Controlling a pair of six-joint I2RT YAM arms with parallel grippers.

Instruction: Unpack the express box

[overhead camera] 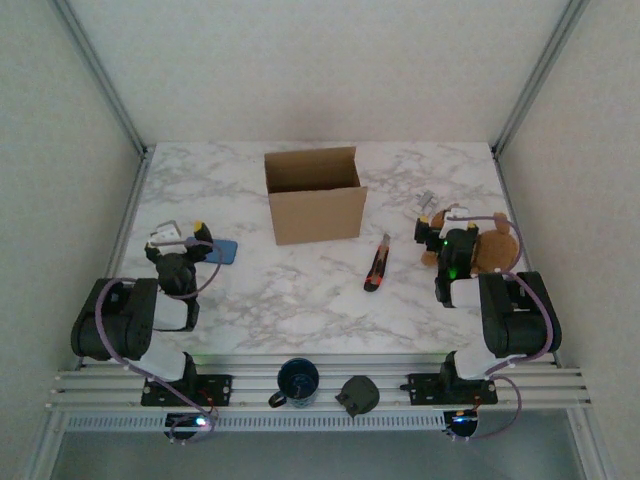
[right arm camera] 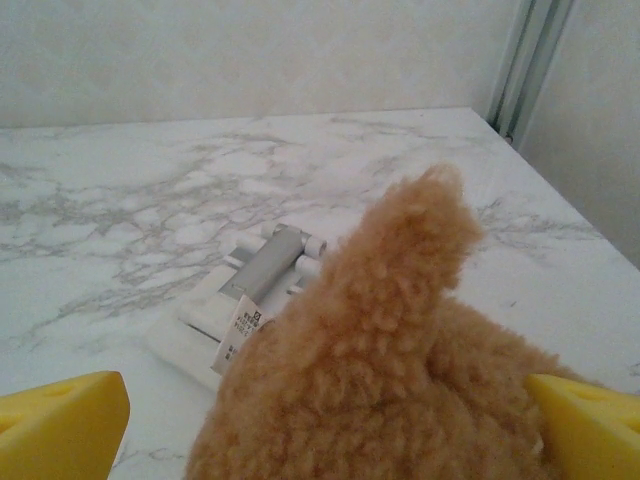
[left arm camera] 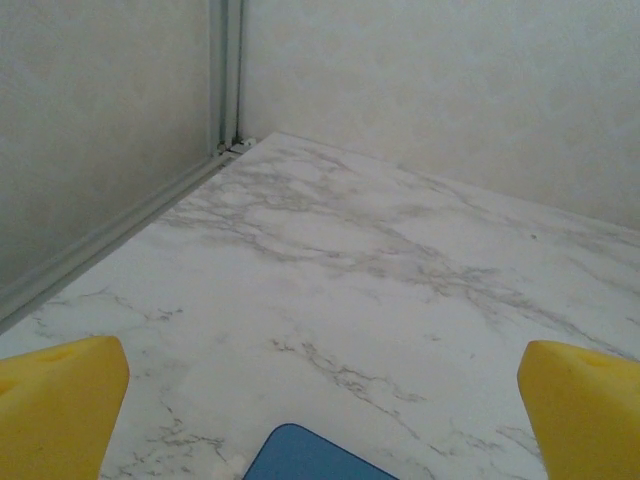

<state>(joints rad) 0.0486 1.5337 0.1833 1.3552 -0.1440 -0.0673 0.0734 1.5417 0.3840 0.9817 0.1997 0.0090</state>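
Jaws apart on both arms, the right pair straddling a plush toy (right arm camera: 380, 380), the express box (overhead camera: 318, 212) well off between them

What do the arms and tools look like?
The left arm and right arm are chunky black links with white segments, a purple cable looping along each. The left tool and right tool have yellow pads. A green light glows near the right tool.
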